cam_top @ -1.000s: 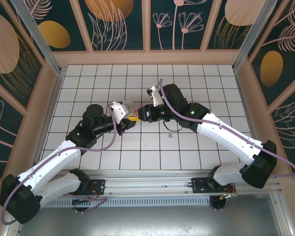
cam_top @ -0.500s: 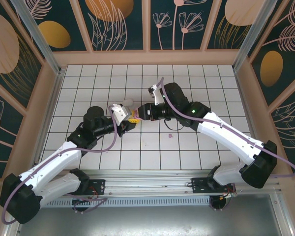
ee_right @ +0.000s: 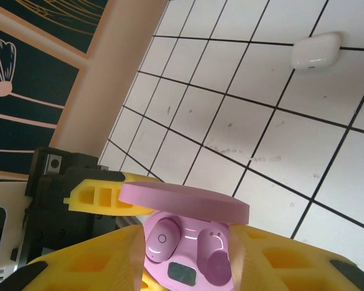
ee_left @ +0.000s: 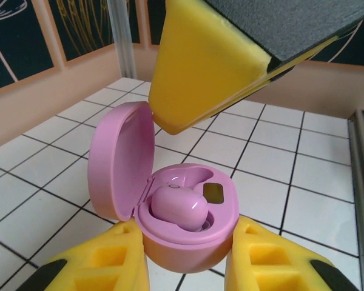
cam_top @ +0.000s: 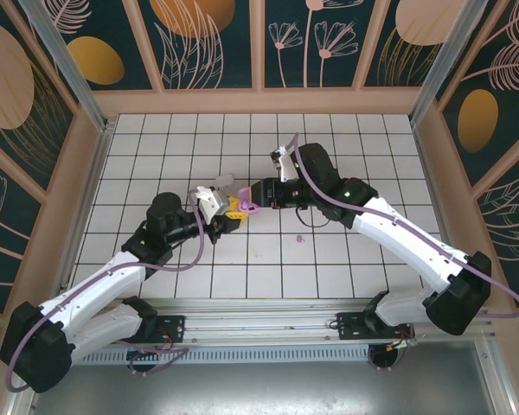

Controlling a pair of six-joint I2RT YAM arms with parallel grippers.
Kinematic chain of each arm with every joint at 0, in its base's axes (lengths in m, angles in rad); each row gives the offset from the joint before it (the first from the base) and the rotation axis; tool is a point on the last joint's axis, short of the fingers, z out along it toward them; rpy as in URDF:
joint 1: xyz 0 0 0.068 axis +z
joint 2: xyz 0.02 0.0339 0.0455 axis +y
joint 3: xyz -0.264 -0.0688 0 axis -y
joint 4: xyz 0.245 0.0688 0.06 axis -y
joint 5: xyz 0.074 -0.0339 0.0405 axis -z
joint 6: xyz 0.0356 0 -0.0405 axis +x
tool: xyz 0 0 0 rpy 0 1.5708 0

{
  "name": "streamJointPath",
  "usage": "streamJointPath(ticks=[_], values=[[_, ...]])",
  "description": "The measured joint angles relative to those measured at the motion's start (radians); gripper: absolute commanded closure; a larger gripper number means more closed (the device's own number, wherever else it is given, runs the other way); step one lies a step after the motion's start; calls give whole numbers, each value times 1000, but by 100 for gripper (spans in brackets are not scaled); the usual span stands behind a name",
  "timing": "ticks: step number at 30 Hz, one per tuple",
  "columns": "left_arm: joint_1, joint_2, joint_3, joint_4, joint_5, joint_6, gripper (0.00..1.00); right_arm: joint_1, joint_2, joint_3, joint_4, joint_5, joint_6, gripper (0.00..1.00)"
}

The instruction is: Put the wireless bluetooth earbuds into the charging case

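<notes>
Near the middle of the tiled bench [cam_top: 268, 259] I see the two arms meeting nose to nose. The left fingers [ee_left: 112, 260] pinch the purple charging case [ee_left: 191, 233] by its lower body, with one finger on each side. The case stands upright, and in the left wrist view its lid [ee_left: 118, 160] is swung open to the left.

Inside the case one purple earbud [ee_left: 179, 207] sits in the near socket with its rounded back up. Behind it I see a second hollow and a small dark window on the rim. Whether something lies in that hollow, I cannot tell from this side. In the right wrist view two rounded shapes show under the lid, but the second one is not clear enough for me to name.

The right fingers [ee_right: 88, 267] are spread apart and hold nothing; the case appears in the gap between them. In the left wrist view one right finger hangs just above the open case, close to the lid edge. Whether it touches the lid, I cannot tell.

On the bench, well apart from the case and on the right arm's side, lies one loose purple earbud [cam_top: 300, 236]. A white case [ee_right: 315, 51] lies flat on a tile, and in the top view it is just beyond the left wrist.
</notes>
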Motion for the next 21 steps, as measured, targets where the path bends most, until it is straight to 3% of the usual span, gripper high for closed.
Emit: streamJointPath(ticks=[13,21], values=[[0,232,-7,206,170,-99,100,-165,-15,-97,15,-43,0,59],[0,360,42,259,211,-123,100,-206,-18,-101,14,-58,0,59]])
